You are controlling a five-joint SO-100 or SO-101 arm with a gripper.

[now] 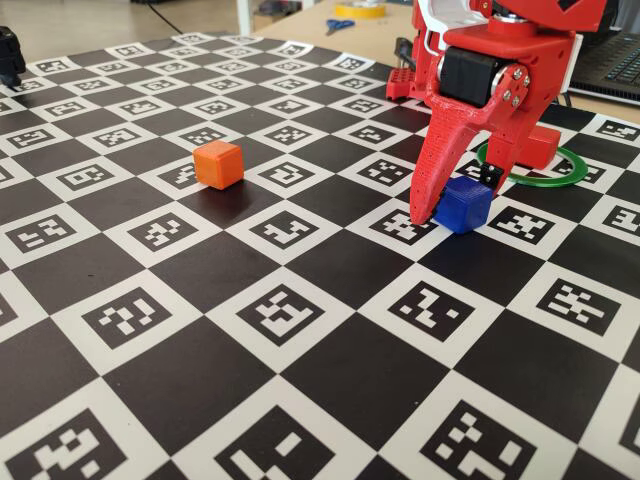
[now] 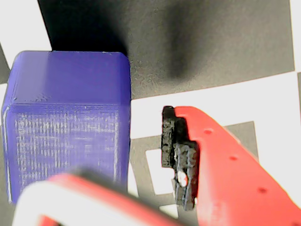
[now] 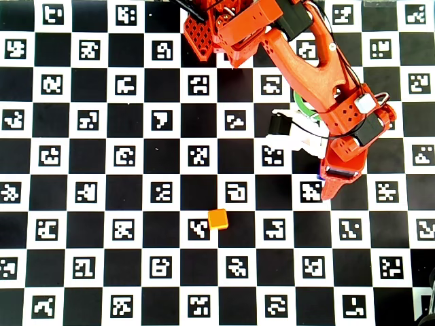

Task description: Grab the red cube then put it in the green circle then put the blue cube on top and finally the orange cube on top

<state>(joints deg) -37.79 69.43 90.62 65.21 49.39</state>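
Gripper (image 1: 458, 205) is down at the blue cube (image 1: 463, 204), centre-right of the fixed view. Jaws are apart and straddle it without clamping.

My read: get the cube centred between the fingers, then close.

The wrist view shows a clear gap between the black finger pad (image 2: 178, 155) and the cube face. The fixed view shows the red cube (image 1: 540, 147) inside the green circle (image 1: 570, 172), which the arm hides from overhead. The orange cube (image 3: 218, 219) sits lower centre overhead.
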